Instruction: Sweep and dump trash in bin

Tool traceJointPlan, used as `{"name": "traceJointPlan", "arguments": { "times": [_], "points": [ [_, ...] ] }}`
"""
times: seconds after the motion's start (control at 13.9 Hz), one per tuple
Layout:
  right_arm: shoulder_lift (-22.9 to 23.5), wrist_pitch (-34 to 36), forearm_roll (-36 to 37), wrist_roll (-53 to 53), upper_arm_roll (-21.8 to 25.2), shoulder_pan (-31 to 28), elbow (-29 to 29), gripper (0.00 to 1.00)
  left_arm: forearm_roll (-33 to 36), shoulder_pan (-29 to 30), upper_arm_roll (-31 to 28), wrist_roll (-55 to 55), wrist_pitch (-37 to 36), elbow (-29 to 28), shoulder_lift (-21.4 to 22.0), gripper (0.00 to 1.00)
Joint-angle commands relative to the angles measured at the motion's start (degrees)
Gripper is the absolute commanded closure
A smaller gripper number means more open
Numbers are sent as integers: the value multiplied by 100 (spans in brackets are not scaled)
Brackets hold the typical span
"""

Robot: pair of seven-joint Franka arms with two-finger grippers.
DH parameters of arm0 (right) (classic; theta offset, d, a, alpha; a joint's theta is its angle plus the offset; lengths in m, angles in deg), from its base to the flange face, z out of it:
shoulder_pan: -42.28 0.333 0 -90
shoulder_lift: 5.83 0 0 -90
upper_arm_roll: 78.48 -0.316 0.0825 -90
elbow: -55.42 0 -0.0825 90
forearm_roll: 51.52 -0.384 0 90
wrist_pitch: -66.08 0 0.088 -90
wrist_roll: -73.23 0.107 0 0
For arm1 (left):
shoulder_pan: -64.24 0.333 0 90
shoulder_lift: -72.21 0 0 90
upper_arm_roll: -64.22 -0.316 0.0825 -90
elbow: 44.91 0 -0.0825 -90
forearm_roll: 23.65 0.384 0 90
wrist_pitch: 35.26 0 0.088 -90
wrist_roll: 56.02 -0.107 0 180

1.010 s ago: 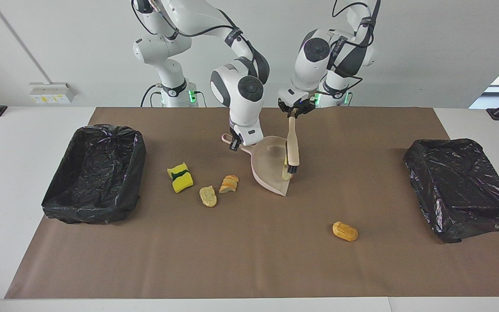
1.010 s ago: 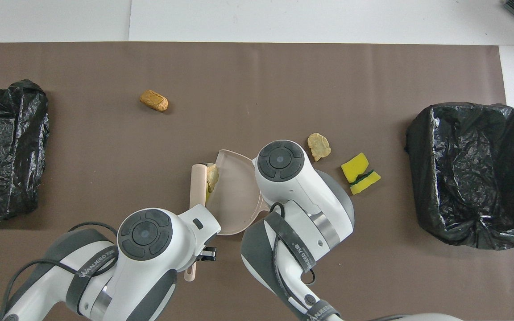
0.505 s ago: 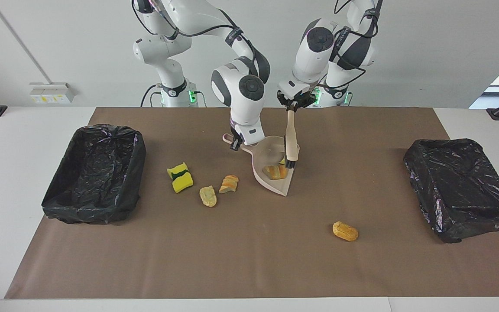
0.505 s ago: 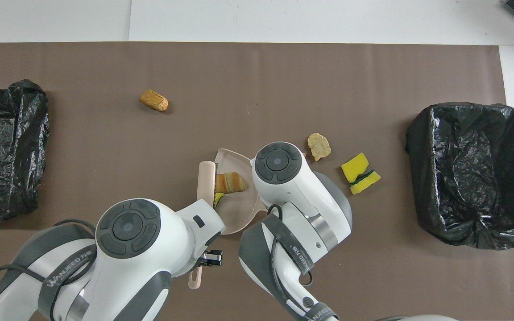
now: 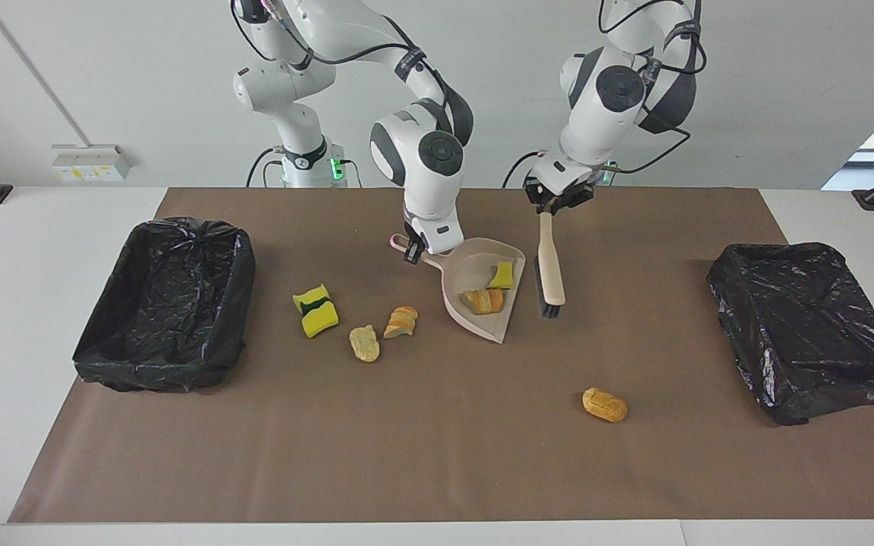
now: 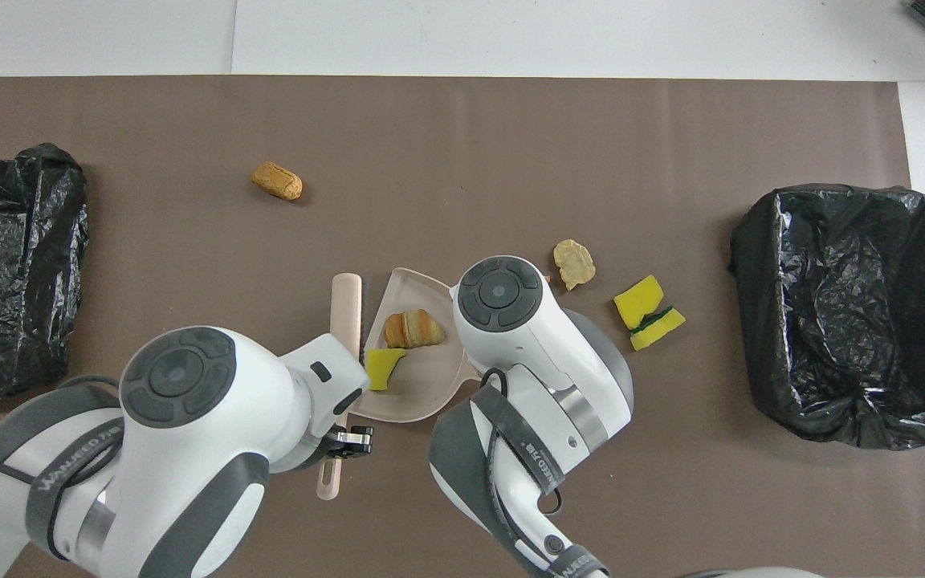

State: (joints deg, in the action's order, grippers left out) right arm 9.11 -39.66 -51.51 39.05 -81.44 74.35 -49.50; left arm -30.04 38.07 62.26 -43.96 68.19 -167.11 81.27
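Observation:
My right gripper (image 5: 412, 252) is shut on the handle of the pinkish dustpan (image 5: 499, 332), which rests tilted on the brown mat. In the pan (image 6: 422, 389) lie two pieces of trash: an orange bread-like chunk (image 5: 482, 300) (image 6: 414, 328) and a yellow sponge piece (image 5: 501, 275) (image 6: 382, 368). My left gripper (image 5: 554, 206) (image 6: 342, 443) is shut on the handle of the beige brush (image 5: 552, 277) (image 6: 344, 309), which hangs beside the pan's mouth, bristles low over the mat. Loose trash lies on the mat: a yellow-green sponge (image 5: 315, 309) (image 6: 647, 313), a tan chunk (image 5: 365, 343) (image 6: 573, 263), an orange chunk (image 5: 402, 321) and another chunk (image 5: 604, 404) (image 6: 276, 181).
A black-lined bin (image 5: 168, 303) (image 6: 844, 313) stands at the right arm's end of the table. A second one (image 5: 809, 326) (image 6: 5, 265) stands at the left arm's end. The brown mat (image 5: 437, 470) covers most of the white table.
My left gripper has drawn the brush out of the pan and toward the left arm's end. The bread chunk and sponge piece now lie uncovered in the pan. The right arm has stayed put.

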Motion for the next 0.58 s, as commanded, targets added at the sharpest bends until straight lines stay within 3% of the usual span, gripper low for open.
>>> {"name": "traceJointPlan", "arguments": {
  "times": [0.0,0.29,0.51],
  "points": [
    [-44,-78,-45,122,-12,1,-19,100,313,514,55,-807,-149,783,-552,100],
    [-44,-96,-63,122,-12,1,-19,100,1067,1051,55,-2012,-35,1767,-1553,100],
    [-35,-96,-72,113,-12,1,-19,100,1218,1385,55,-2382,0,2672,-2389,100]
  ]
}}
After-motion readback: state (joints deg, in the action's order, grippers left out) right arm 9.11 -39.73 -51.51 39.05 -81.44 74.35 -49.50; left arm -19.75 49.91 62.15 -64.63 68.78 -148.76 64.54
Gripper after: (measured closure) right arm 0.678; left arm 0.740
